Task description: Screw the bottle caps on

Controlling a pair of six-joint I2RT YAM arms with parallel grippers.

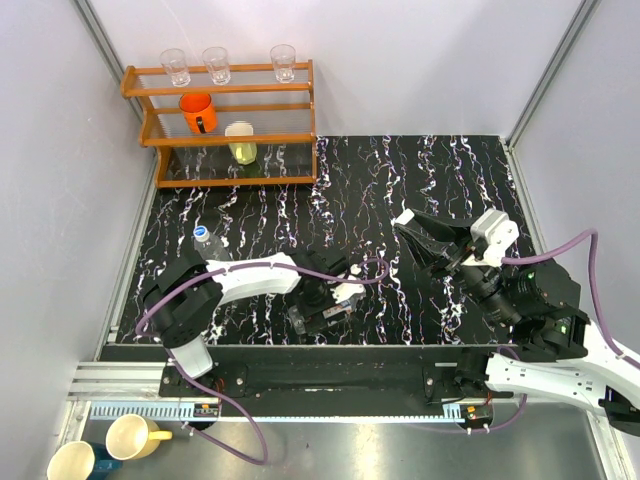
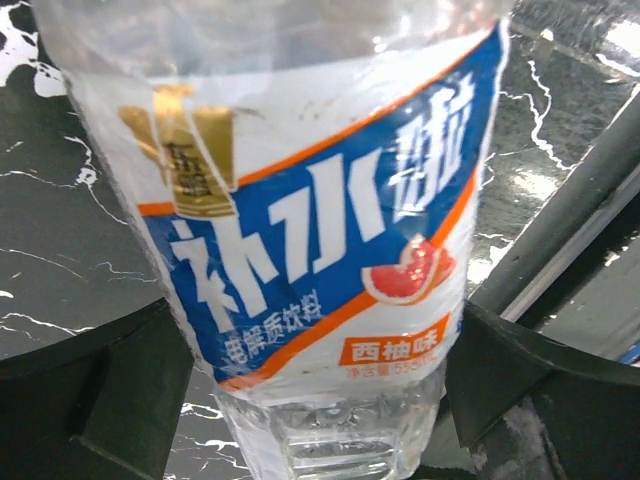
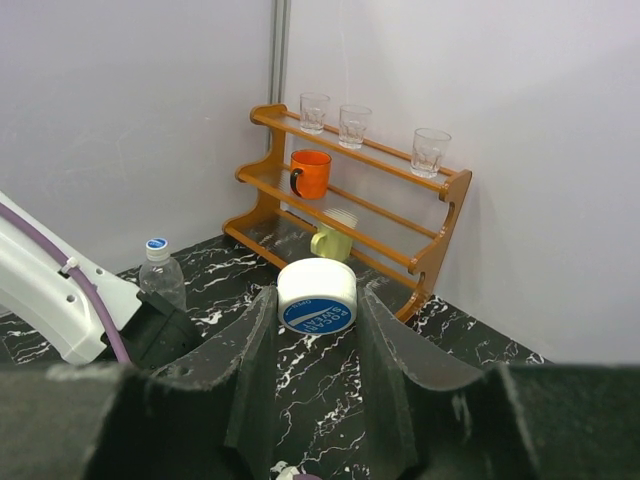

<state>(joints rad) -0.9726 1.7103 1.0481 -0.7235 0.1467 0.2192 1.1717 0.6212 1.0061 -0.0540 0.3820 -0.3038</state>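
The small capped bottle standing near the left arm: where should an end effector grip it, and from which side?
Probably take the small bottle by its round body, below the neck, coming level from the table's middle. It stands upright, and the left arm lies close on its near side.

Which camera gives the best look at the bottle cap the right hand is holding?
The right wrist view: the cap sits mid-frame, gripped in the right hand, blue top facing the camera. The top view shows at most a white speck there; the left wrist view shows a labelled bottle, no cap.
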